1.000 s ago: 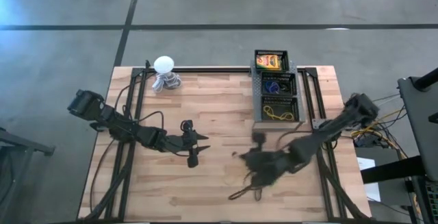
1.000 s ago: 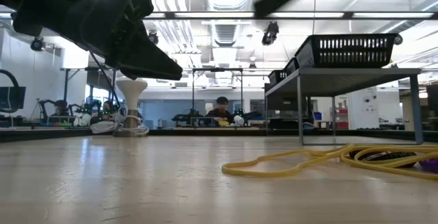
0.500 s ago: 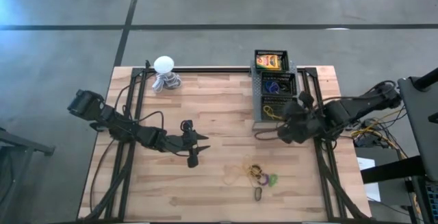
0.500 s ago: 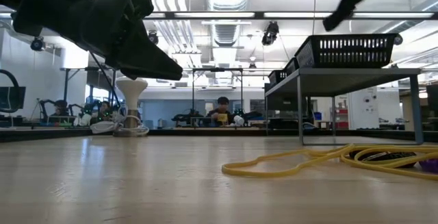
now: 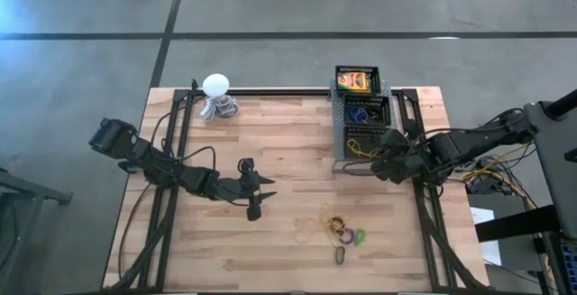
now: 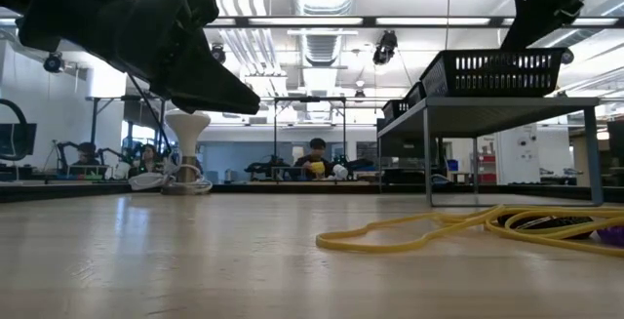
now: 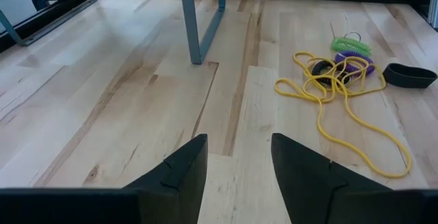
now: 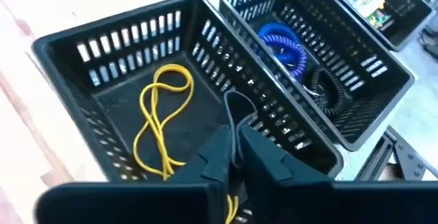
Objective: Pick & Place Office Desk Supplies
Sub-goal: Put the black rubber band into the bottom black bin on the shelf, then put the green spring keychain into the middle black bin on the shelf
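Note:
Three black baskets stand in a row on a raised rack at the far right. The near basket (image 5: pixel 370 143) holds yellow rubber bands (image 8: pixel 161 111). My right gripper (image 8: pixel 236 138) hovers over its near wall, fingertips almost together, a yellow strand (image 8: pixel 230 207) showing beneath them. A loose pile of yellow rubber bands (image 7: pixel 342 107), purple and green rings (image 5: pixel 352 235) and a dark ring (image 7: pixel 409 75) lies flat on the table near the front. My left gripper (image 7: pixel 239 155) stands open above bare wood at centre left (image 5: pixel 257 196), touching nothing. My right gripper comes slanting down from the table's right side, over the near basket. A thin yellow rubber band strand (image 8: pixel 230 207) shows under its fingers (image 8: pixel 217 148), and a thin dark loop (image 8: pixel 236 106) sticks out past the tips. The fingers themselves hide the place of contact.
The middle basket (image 5: pixel 366 113) holds a blue coil (image 8: pixel 284 42) and a black coil; the far basket (image 5: pixel 358 80) holds a yellow-and-green box. A white ball-topped object (image 5: pixel 216 95) stands at the far left. The rack's steel leg (image 7: pixel 195 25) meets the table well behind the pile.
My right gripper has left the pile near the front and swung toward the table's far right, rising and rolling its wrist, until it came over the near basket. The pile, which it covered before, now lies in plain sight on the table.

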